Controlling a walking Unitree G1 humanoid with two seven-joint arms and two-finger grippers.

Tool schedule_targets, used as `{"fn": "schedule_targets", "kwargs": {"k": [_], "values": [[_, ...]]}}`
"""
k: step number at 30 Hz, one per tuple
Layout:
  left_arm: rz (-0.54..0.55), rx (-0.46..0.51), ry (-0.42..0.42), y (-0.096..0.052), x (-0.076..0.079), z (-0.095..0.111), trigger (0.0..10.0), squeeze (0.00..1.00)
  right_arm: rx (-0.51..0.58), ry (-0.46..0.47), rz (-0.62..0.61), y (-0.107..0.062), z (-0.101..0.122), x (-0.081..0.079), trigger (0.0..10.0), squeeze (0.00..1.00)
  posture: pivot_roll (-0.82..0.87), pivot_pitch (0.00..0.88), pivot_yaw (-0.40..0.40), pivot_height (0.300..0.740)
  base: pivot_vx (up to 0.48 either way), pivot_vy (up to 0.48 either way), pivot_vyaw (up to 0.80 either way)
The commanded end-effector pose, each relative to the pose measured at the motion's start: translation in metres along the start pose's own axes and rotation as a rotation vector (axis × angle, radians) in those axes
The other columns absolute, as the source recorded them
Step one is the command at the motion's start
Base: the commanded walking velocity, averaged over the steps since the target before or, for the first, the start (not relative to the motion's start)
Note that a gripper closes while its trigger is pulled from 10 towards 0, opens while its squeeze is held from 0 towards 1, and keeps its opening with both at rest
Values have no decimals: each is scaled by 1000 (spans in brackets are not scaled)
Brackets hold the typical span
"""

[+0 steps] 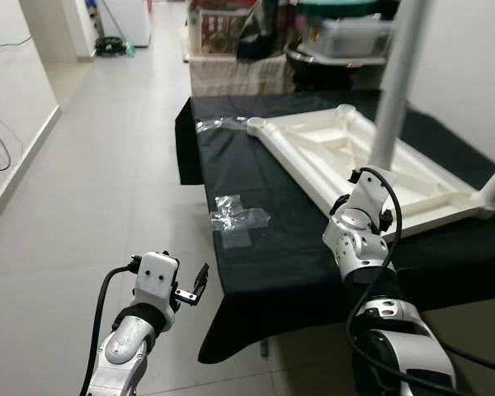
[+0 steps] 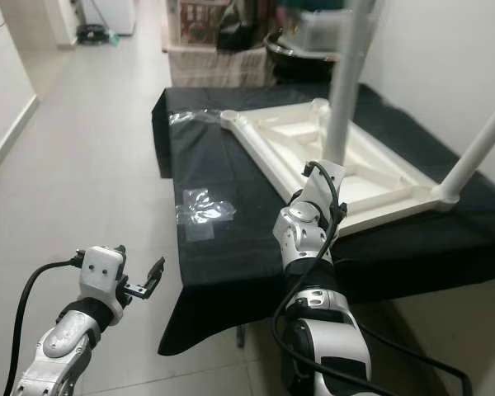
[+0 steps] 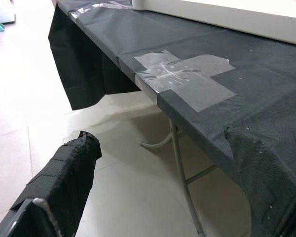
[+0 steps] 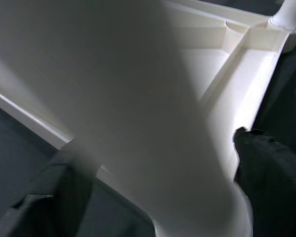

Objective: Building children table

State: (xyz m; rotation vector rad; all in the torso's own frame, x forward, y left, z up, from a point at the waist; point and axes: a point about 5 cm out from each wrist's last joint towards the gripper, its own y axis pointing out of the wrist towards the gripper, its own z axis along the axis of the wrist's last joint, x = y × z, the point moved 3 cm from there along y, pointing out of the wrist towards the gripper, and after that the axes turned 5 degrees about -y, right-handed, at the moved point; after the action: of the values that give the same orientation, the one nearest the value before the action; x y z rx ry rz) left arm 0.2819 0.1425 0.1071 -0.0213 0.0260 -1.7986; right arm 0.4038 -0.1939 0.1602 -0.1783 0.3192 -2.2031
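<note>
A cream-white plastic children's table [image 1: 346, 157], upside down, shows plain, unpatterned legs. The black cloth-covered tabletop [image 1: 264, 256] carries clear, glossy tape patches [image 1: 239, 216]. The floor of pale grey tiles [image 1: 107, 165] is plain. The fingers [image 3: 64, 182] are matte black.

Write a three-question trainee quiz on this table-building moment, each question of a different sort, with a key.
1. True or false: the white tabletop lies upside down on the black-covered table.
2. Which pincer is at a white table leg? A) left pincer B) right pincer C) neither
3. Fill in: the clear patch stuck to the cloth near the table's edge is ____.

Key:
1. True; its ribbed underside faces up.
2. B. The right pincer has its fingers on either side of the leg, while the left pincer hangs over the floor, beside the table.
3. Clear tape.
</note>
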Motion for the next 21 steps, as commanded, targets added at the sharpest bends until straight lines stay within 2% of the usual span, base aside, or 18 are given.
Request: {"fn": "schedule_targets", "kwargs": {"k": [1,6,10,16,18,21], "values": [[-10,-13,4,0,3,-4,10000,0,22,22,4,-1,8,1,10000,1000,68,0,-89,740,0,0,0],[-8,-11,4,0,2,-4,10000,0,42,33,13,-2,13,1,10000,1000,69,0,-89,740,0,0,0],[-2,-11,6,0,0,-4,10000,0,21,15,16,1,7,3,10000,1000,77,0,-95,740,0,0,0],[4,-11,10,-1,-2,-4,10000,0,48,10,29,5,8,8,10000,1000,80,0,-96,740,0,0,0],[8,-12,13,-1,-3,-4,10000,0,-7,-29,73,10,0,6,10000,1000,84,0,-96,740,0,0,0],[9,-10,12,-2,-3,-3,10000,0,13,-21,98,12,4,6,10000,1000,88,0,-96,740,0,0,0]]}}
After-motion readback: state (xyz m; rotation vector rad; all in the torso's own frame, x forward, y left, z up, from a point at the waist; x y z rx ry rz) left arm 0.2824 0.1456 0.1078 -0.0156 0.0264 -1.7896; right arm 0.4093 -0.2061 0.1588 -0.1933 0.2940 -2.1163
